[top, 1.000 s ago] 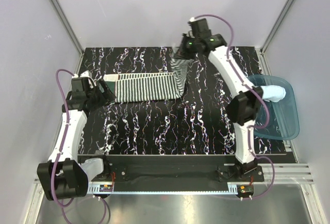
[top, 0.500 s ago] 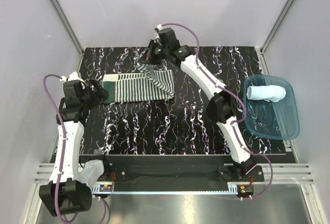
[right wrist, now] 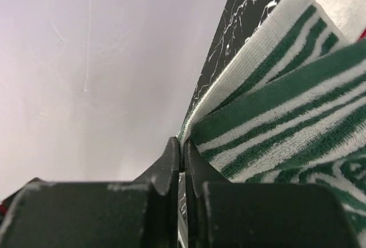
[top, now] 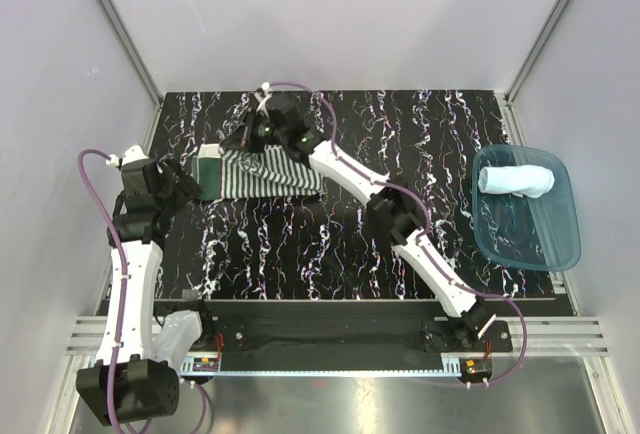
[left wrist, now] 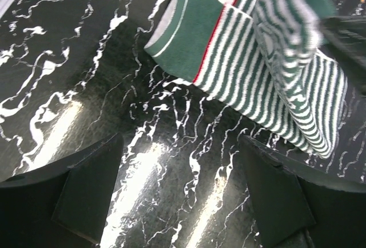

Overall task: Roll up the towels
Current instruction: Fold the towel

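The striped towel [top: 275, 176] lies folded over itself at the table's back left; it has green-and-white stripes and a solid green end band [left wrist: 189, 36]. My right gripper [top: 252, 137] is shut on its edge [right wrist: 229, 96] and holds the right end lifted over the towel's left part. My left gripper [top: 190, 186] is open and empty, just left of the towel's green end, above bare tabletop [left wrist: 177, 156]. The pale blue towel [top: 516, 180] lies rolled in the blue tray.
The translucent blue tray [top: 545, 244] stands at the table's right edge. The table is black marble-patterned, with white walls close behind [right wrist: 86, 59] and at the left.
My right gripper has carried the towel's right end leftward across the towel, folding it over. My left gripper has shifted slightly left.
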`<state>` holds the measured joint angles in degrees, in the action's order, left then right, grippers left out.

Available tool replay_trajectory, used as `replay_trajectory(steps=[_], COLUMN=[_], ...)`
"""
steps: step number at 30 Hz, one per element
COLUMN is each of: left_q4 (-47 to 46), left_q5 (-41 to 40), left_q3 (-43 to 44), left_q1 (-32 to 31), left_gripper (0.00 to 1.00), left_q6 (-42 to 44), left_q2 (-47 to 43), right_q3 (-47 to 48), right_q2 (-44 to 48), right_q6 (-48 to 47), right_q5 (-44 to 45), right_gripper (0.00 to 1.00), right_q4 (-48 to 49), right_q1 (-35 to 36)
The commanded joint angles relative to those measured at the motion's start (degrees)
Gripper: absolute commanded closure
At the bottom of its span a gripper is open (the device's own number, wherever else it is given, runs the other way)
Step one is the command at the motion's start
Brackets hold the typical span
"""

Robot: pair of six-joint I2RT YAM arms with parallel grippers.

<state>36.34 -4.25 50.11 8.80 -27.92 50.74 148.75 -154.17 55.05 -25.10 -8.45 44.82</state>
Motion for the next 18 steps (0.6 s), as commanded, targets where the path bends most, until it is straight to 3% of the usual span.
replay_trajectory(steps=[1, 2, 4, 5, 10, 18], left_q4=[-0.9, -1.0, -0.8, -0.8, -0.8, -1.7], left_q5=[-3.0, -3.0, -2.9, -3.0, -3.0, -0.8], left_q3=[1.7, 1.7, 1.8, 1.9, 1.8, 1.3], left_q1=[0.3, 0.3, 0.4, 0.3, 0.5, 0.6], left_gripper=[0.12, 0.12, 0.12, 0.11, 0.12, 0.12], left_q6=[-0.1, -0.1, -0.1, -0.1, 0.1, 0.9], left_q2=[-0.3, -0.2, 0.4, 0.6, 0.9, 2.3], right_q3=[3.9, 3.9, 3.9, 3.8, -1.5, -31.6], right_q2=[-4.4, -5.2, -6.7, -6.8, -0.3, 23.9], right_q6=[3.3, 3.7, 4.1, 4.2, 2.6, -5.7], right_q5=[-2.7, -2.8, -3.3, -3.5, -3.5, 0.1], right_gripper=[0.95, 0.69, 0.29, 0.01, 0.0, 0.0], right_q4=[10.4, 11.6, 13.4, 14.1, 14.5, 10.7], right_q1=[2.1, 2.6, 2.9, 2.8, 1.8, -4.8])
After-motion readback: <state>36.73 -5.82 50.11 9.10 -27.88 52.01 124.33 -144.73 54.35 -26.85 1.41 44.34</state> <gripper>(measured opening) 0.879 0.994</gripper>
